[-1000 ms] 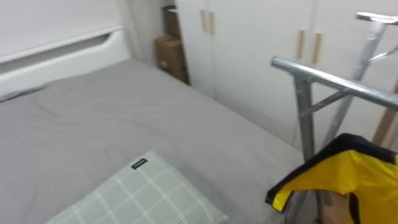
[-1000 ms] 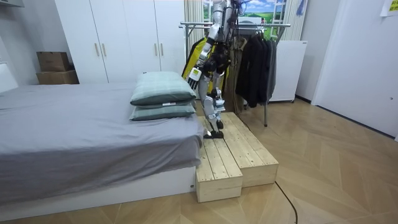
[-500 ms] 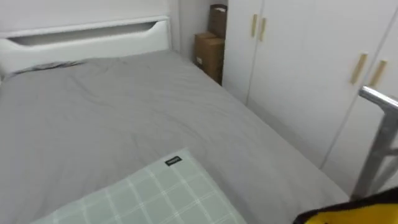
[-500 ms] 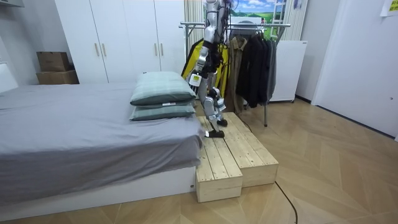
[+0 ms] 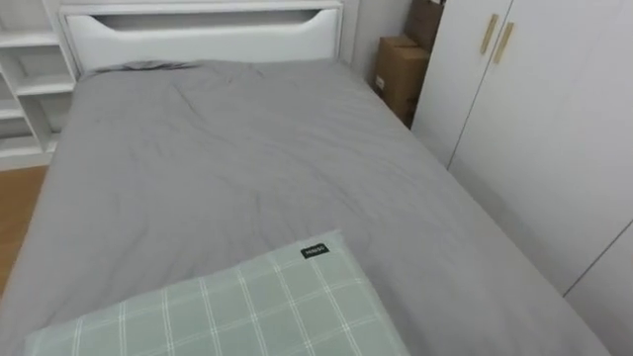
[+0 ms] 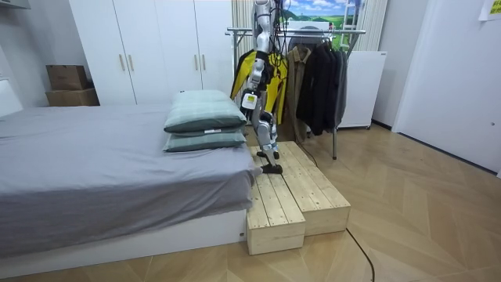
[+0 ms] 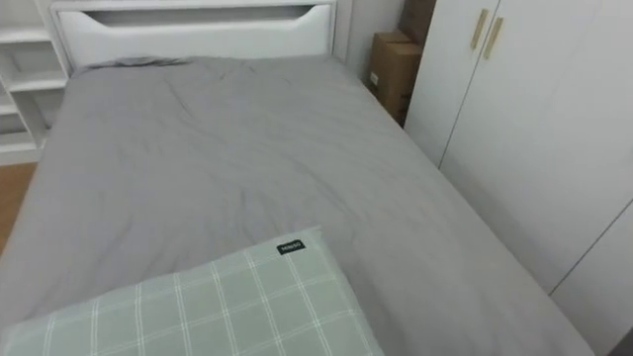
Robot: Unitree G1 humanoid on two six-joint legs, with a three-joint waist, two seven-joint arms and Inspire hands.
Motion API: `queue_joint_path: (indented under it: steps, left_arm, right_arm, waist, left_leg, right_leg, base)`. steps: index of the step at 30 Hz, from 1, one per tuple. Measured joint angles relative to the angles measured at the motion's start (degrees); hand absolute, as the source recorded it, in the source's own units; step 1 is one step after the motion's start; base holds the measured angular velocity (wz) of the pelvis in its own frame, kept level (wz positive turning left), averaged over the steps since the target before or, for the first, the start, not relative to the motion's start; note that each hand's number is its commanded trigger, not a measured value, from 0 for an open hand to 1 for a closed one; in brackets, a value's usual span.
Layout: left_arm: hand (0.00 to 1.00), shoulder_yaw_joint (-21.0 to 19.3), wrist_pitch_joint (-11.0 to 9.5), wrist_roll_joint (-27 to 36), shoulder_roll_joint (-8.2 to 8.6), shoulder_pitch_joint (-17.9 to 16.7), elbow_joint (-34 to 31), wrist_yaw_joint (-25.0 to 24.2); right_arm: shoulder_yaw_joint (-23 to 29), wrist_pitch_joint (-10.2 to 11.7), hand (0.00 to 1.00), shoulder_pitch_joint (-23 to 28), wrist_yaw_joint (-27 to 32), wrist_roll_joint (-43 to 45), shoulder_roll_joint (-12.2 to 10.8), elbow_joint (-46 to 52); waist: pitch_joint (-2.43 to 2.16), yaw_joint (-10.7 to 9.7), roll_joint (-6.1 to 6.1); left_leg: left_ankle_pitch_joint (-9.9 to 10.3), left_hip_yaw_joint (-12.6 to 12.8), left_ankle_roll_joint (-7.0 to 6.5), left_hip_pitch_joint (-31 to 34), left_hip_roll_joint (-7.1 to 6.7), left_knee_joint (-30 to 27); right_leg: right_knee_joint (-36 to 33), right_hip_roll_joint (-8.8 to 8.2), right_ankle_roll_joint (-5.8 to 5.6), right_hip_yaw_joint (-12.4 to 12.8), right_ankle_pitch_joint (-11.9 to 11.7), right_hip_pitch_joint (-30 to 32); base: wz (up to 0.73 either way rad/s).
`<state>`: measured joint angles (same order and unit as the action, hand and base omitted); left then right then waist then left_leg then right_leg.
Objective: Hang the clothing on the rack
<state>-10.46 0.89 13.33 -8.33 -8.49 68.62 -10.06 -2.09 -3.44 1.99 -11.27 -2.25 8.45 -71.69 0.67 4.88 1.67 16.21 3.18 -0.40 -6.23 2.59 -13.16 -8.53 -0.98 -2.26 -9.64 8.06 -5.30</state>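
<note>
Robot on pale wooden step platform (image 6: 286,196) | green checked pillow (image 5: 227,316) at 6 o'clock on grey bed (image 5: 227,168) | hand (image 6: 250,98) by yellow-black jacket (image 6: 254,69), grip: cannot tell

Slim silver-grey metal limbs, dark joints, black feet

Nothing I can actually read from here. The pillow (image 5: 247,311) has a little black tag (image 5: 314,251) with print on it, but it's too small to make out.
</note>
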Motion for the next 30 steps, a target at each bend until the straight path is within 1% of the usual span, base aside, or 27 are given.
queue_joint_path:
  steps: [1, 2, 5, 7, 10, 11, 14, 15, 19, 21, 27, 30]
  left_arm:
    - [0.0, 0.11, -0.02, 0.05, -0.02, 0.01, 0.01, 0.12]
    - [0.0, 0.48, -0.07, 0.08, -0.05, 0.02, -0.01, 0.55]
    - [0.0, 0.78, -0.29, 0.06, -0.11, 0.12, -0.02, 1.25]
    - [0.0, 0.84, -0.87, 0.01, -0.1, 0.09, 0.04, 1.86]
    - [0.0, 1.82, -1.37, 0.01, -0.08, 0.04, 0.03, 2.7]
    - [0.0, 2.12, -1.38, 0.01, -0.01, 0.03, 0.03, 3.23]
    - [0.0, 2.87, -1.36, 0.02, 0.05, -0.01, 0.09, 3.93]
    - [0.0, 2.87, -1.27, 0.0, 0.11, -0.09, 0.09, 4.15]
    - [0.0, 2.83, -1.04, 0.0, 0.39, -0.46, 0.12, 4.45]
    - [0.0, 2.8, -1.14, 0.02, 0.45, -0.74, 0.16, 4.46]
    - [0.0, 2.55, -1.22, -0.04, 0.46, -0.88, 0.1, 4.45]
    - [0.0, 2.19, -1.18, -0.22, 0.59, -0.87, 0.02, 4.31]
  right_arm:
    - [0.0, 0.15, 0.0, 0.02, 0.04, 0.01, 0.0, -0.05]
    - [0.0, 0.39, 0.0, 0.01, 0.1, -0.01, -0.03, -0.07]
    - [-0.02, 1.04, 0.0, 0.18, 0.14, -0.68, -0.22, -0.18]
    - [-0.04, 1.19, 0.0, 0.29, 0.16, -1.21, -0.33, -0.25]
    - [-0.07, 2.32, 0.0, 0.32, 0.11, -2.2, -0.34, -1.26]
    - [-0.07, 2.62, 0.0, 0.33, 0.04, -2.23, -0.32, -1.37]
    - [-0.02, 3.0, 0.0, 0.29, -0.12, -2.22, -0.21, -1.77]
    - [0.04, 3.19, 0.0, 0.24, -0.11, -2.21, -0.17, -1.89]
    - [0.68, 3.37, 0.0, 0.37, -0.25, -2.21, -0.15, -1.9]
    - [1.12, 3.37, 0.0, 0.41, -0.53, -2.7, -0.16, -2.13]
    - [2.27, 3.3, 0.0, 0.38, -1.81, -4.18, -0.16, -3.19]
    - [2.61, 3.27, 0.0, 0.37, -2.03, -4.18, -0.16, -3.4]
  waist:
    - [0.07, -0.01, 0.36]
    - [0.11, -0.07, 0.14]
    - [-0.09, -0.19, 0.07]
    - [-0.14, -0.27, 0.13]
    - [-0.21, -0.29, -0.12]
    - [-0.32, -0.42, -0.29]
    - [-0.55, -0.86, -0.77]
    - [-0.55, -1.22, -0.98]
    - [-0.47, -1.73, -1.29]
    - [-0.43, -1.94, -1.35]
    - [-0.45, -2.05, -1.38]
    - [-0.54, -2.28, -1.52]
  left_leg:
    - [0.0, -0.06, 0.0, -0.05, -0.02, 0.02]
    - [0.0, -0.12, 0.0, -0.13, -0.05, 0.04]
    - [-0.03, -0.16, -0.07, -0.33, -0.14, 0.21]
    - [-0.05, -0.15, -0.11, -0.36, -0.17, 0.16]
    - [-0.06, -0.17, -0.12, -0.35, -0.2, 0.16]
    - [-0.07, -0.2, -0.13, -0.36, -0.2, 0.17]
    - [-0.12, -0.28, -0.11, -0.51, -0.16, 0.17]
    - [-0.13, -0.33, -0.11, -0.53, -0.16, 0.18]
    - [-0.14, -0.46, -0.1, -0.76, -0.17, 0.46]
    - [-0.14, -1.13, -0.1, -0.78, -0.18, 0.47]
    - [-0.14, -2.31, -0.1, -0.66, -0.23, 0.5]
    - [-0.23, -2.53, 0.03, -0.54, -0.23, 0.5]
  right_leg:
    - [0.0, 0.0, -0.02, 0.0, 0.02, -0.05]
    - [0.0, 0.0, -0.04, 0.0, 0.03, -0.16]
    - [-0.1, -0.02, -0.04, 0.04, 0.03, -0.28]
    - [-0.2, -0.04, -0.02, 0.04, 0.02, -0.31]
    - [-0.22, -0.03, 0.01, 0.03, 0.0, -0.34]
    - [-0.22, -0.01, 0.01, 0.04, 0.0, -0.37]
    - [-0.18, 0.07, 0.02, 0.02, 0.0, -0.54]
    - [-0.16, 0.08, 0.02, 0.02, 0.0, -0.56]
    - [-0.11, 0.11, 0.02, 0.03, 0.0, -0.66]
    - [-0.08, 0.11, 0.02, -0.21, 0.0, -0.84]
    - [0.01, 0.1, -0.05, -0.66, 0.04, -1.28]
    - [0.15, 0.11, -0.05, -0.75, 0.05, -1.35]
  base:
    - [0.0]
    - [0.0]
    - [0.0]
    - [0.0]
    - [0.0]
    - [0.0]
    - [0.0]
    - [0.0]
    - [0.0]
    - [0.07]
    - [0.11]
    - [0.06]
